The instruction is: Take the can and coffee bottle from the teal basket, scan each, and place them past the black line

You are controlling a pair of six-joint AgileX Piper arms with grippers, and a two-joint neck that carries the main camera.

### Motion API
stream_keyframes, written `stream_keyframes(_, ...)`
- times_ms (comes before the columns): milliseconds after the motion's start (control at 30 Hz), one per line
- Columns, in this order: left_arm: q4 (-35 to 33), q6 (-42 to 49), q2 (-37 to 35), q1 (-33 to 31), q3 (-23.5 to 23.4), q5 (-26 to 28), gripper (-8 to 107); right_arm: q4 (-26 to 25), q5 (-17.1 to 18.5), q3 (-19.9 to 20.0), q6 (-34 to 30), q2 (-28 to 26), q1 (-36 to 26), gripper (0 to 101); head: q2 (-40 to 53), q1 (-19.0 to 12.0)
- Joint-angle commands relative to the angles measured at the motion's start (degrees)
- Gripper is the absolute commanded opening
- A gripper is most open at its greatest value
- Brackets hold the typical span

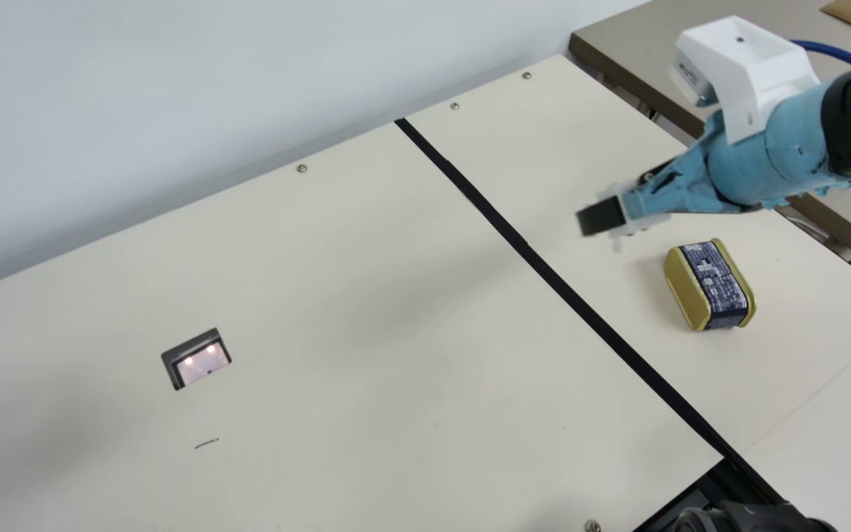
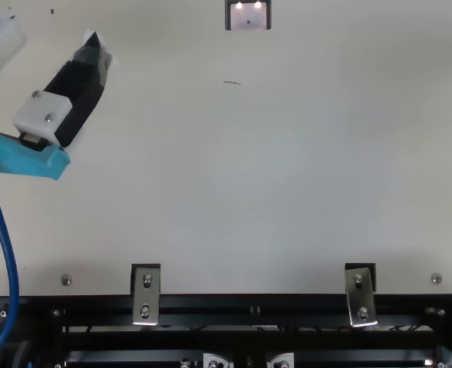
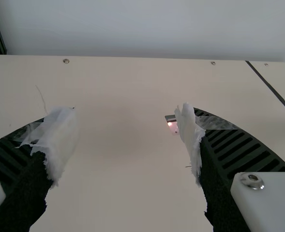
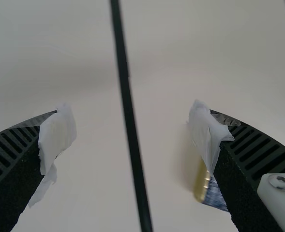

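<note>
One can (image 1: 713,284) sits past the one black line (image 1: 580,298), so we judge its placing done; next we probably need to fetch the coffee bottle for the one scanner window (image 1: 202,362). Both our left gripper (image 3: 125,115) and right gripper (image 4: 132,118) gape wide, holding nothing.

The main view looked slantwise down across the bench (image 1: 366,369) toward the wall (image 1: 174,111); the top view looked steeply down, sharing the scanner window (image 1: 202,362). The left wrist view faced that wall; the right looked down close above the black line (image 1: 544,266), shared with the main view.
</note>
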Motion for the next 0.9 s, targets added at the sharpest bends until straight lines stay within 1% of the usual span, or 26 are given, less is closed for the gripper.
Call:
stream_keyframes(0, 0.0, 0.0, 0.0, 0.0, 0.0, 0.0, 90, 11.7, 2.71, -0.11, -2.2, -0.54, 1.04, 101, -0.87, -1.41)
stream_keyframes(200, 0.0, 0.0, 0.0, 0.0, 0.0, 0.0, 90, 26.87, 7.17, 1.2, -6.89, -1.86, 2.43, 101, -0.87, -1.41)
stream_keyframes(267, 0.0, 0.0, 0.0, 0.0, 0.0, 0.0, 90, 30.58, 8.58, 1.78, -7.93, -2.54, 3.05, 101, -0.87, -1.41)
stream_keyframes(367, 0.0, 0.0, 0.0, 0.0, 0.0, 0.0, 90, 34.25, 10.29, 2.86, -8.24, -4.22, 4.14, 101, -0.87, -1.41)
stream_keyframes(533, 0.0, 0.0, 0.0, 0.0, 0.0, 0.0, 90, 38.11, 12.16, 4.92, -6.81, -8.08, 6.79, 101, -0.87, -1.41)
stream_keyframes(600, 0.0, 0.0, 0.0, 0.0, 0.0, 0.0, 90, 38.86, 12.26, 5.72, -5.53, -9.89, 8.48, 101, -0.87, -1.41)
stream_keyframes(767, 0.0, 0.0, 0.0, 0.0, 0.0, 0.0, 90, 38.2, 12.15, 6.77, -0.92, -14.89, 12.1, 101, -0.87, -1.41)
stream_keyframes(867, 0.0, 0.0, 0.0, 0.0, 0.0, 0.0, 90, 36.0, 11.95, 6.57, 2.13, -17.84, 14.57, 101, -0.87, -1.41)
